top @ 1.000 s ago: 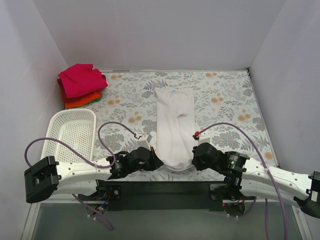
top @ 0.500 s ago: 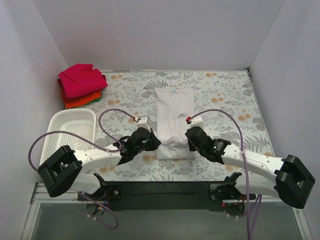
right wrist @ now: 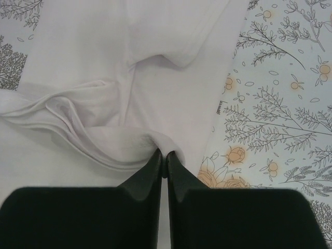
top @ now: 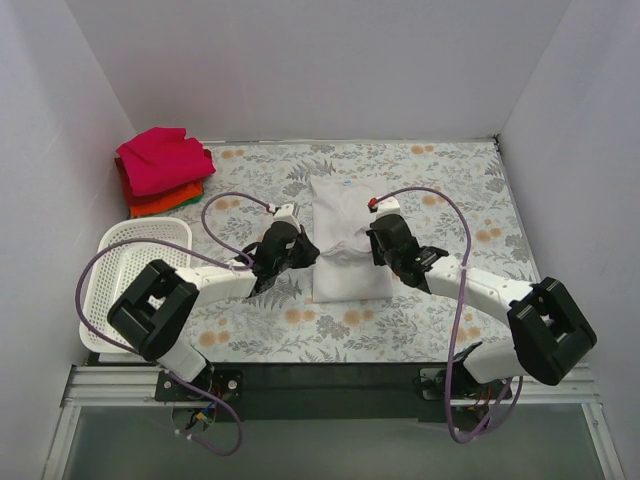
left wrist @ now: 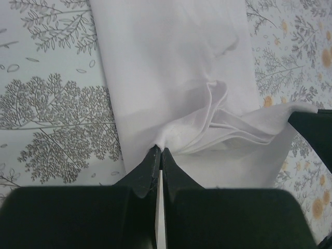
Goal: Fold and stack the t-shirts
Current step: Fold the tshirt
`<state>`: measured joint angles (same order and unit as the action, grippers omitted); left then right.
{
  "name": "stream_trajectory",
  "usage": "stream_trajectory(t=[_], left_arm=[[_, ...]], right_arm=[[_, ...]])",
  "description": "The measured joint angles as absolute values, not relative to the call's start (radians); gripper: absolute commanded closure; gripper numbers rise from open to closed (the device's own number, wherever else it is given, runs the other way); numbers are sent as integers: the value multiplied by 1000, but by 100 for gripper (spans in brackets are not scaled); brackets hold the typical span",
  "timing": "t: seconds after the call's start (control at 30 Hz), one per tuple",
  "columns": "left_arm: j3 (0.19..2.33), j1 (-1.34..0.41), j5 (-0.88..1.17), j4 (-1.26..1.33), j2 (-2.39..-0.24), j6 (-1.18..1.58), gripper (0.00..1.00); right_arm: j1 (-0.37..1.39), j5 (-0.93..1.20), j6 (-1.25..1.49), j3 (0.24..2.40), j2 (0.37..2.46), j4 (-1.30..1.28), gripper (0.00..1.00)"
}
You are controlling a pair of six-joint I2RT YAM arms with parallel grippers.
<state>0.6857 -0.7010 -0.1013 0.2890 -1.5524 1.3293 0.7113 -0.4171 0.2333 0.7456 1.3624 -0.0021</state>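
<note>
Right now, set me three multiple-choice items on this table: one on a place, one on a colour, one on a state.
1. The folded stack lies:
A) in the far left corner, beyond the basket
B) inside the basket
C) in the far right corner

2. The top shirt of that stack is:
A) green
B) magenta-pink
C) white

3. The left fingers are:
A) open above the cloth
B) shut on the white t-shirt
C) shut on the basket rim

Key:
1 A: the top view shows the pile against the far left walls, outside the basket.
2 B: magenta-pink cloth covers the orange layer under it.
3 B: the left wrist view shows them closed, with a pinch of white cloth between the tips.
</note>
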Motion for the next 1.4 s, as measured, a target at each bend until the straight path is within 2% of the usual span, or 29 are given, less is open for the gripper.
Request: stream_trajectory(t=[0.53, 1.1, 1.13, 1.17, 1.2, 1.23, 1.3, 1.33, 1.4], left_arm=[[861, -566, 42, 346, -1787, 1238, 100], [965, -524, 89, 357, -1833, 1217, 99], [976, -514, 88, 352, -1842, 1220, 96], [991, -504, 86, 341, -1853, 1223, 81], [1004, -497, 85, 333, -1864, 1219, 75], [1024, -489, 79, 316, -1878, 1223, 71], [1067, -479, 60, 275, -1901, 1226, 64], [1087, -475, 47, 253, -1906, 1224, 62], [1119, -469, 20, 223, -1905, 1219, 60]], right_arm=[[628, -386, 200, 847, 1542, 35, 99], [571, -380, 196, 895, 1591, 35, 99], [566, -378, 195, 907, 1603, 36, 94], [561, -377, 195, 918, 1614, 36, 84], [554, -375, 197, 929, 1625, 36, 76], [547, -374, 196, 942, 1634, 35, 61], [531, -376, 193, 964, 1639, 25, 52], [524, -377, 191, 973, 1638, 21, 37], [515, -385, 191, 986, 1628, 19, 33]])
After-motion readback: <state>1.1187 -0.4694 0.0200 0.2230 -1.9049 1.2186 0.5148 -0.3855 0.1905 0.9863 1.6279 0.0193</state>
